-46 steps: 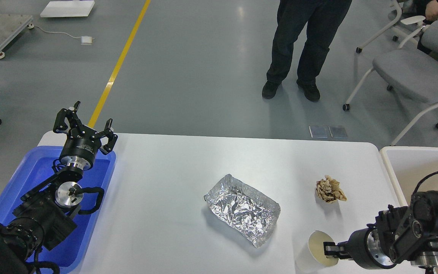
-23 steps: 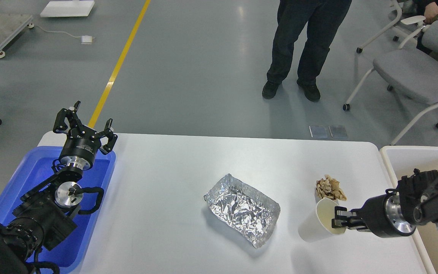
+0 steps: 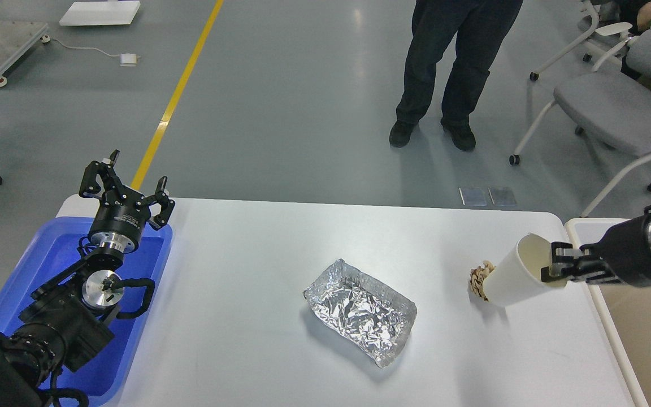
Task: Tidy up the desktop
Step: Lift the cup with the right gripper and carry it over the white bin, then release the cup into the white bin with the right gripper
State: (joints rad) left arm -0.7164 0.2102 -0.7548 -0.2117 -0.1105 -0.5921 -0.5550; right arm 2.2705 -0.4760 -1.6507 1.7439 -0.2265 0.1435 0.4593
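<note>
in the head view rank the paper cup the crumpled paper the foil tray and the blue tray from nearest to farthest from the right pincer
1. Paper cup, held in the right pincer.
2. Crumpled paper, behind the cup.
3. Foil tray, mid-desktop.
4. Blue tray, far left.

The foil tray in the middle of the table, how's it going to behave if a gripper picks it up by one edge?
The foil tray looks thin and heavily crinkled, so it is probably very light and would likely bend or crush under a pinch. Its walls are already uneven, suggesting little stiffness. On the smooth desktop it would probably slide rather than tip if pushed.
</note>
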